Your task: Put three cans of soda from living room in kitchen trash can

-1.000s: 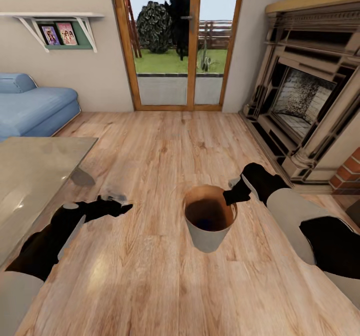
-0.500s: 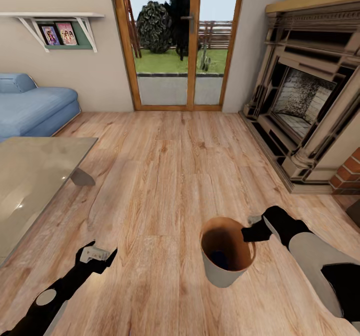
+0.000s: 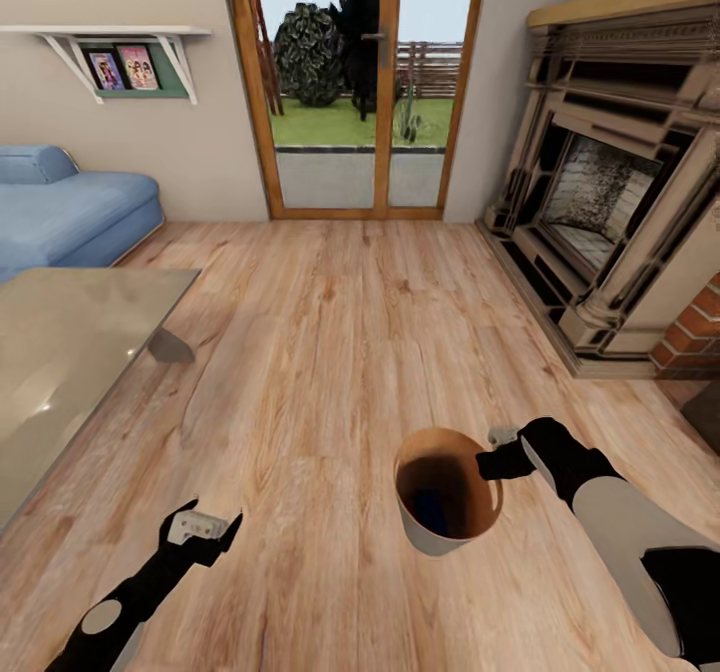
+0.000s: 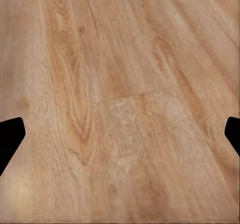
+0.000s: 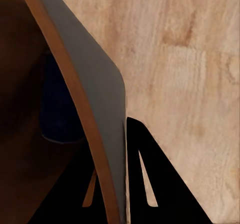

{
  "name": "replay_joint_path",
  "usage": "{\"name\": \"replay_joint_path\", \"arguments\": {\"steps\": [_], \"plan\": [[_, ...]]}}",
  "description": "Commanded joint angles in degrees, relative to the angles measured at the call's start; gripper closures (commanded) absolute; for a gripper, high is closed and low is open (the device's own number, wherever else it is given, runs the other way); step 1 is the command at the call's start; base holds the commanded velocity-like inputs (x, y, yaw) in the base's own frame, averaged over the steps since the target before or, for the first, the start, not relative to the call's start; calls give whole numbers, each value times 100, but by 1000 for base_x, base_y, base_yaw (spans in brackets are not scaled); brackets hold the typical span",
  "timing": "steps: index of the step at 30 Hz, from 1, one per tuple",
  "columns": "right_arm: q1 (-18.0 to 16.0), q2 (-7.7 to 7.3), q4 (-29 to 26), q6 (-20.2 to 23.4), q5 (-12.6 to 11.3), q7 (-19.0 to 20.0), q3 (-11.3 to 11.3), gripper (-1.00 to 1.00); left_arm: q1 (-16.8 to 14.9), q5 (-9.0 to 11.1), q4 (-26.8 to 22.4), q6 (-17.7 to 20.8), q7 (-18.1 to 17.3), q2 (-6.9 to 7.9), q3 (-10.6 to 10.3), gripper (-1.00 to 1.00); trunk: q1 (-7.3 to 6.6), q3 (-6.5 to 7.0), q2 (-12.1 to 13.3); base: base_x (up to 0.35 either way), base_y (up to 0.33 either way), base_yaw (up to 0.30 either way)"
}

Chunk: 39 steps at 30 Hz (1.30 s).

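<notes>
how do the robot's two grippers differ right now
The right gripper is shut on the rim of the trash can, carrying it above the wood floor; the left gripper holds nothing. In the right wrist view the fingers straddle the bin wall; in the left wrist view the fingertips sit wide apart over bare floor. Both are black and hang low in front of the robot.

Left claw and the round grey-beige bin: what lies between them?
In the head view, only bare light wood floor lies between the left claw and the bin.
</notes>
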Motion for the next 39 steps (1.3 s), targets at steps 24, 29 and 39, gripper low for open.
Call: {"name": "replay_joint_path", "arguments": {"steps": [24, 29, 39], "plan": [[20, 121, 9, 19, -95, 45, -15, 100, 12, -1, -7, -8, -1, -27, 0, -100, 0, 0, 0, -322, 0, 0], [69, 142, 3, 14, -95, 45, -16, 100, 12, -18, -5, -13, 1, -27, -4, -100, 0, 0, 0, -324, 0, 0], [86, 148, -1, 11, -95, 44, -16, 100, 12, -41, 4, -15, 9, -33, -8, -100, 0, 0, 0, -324, 0, 0]]}}
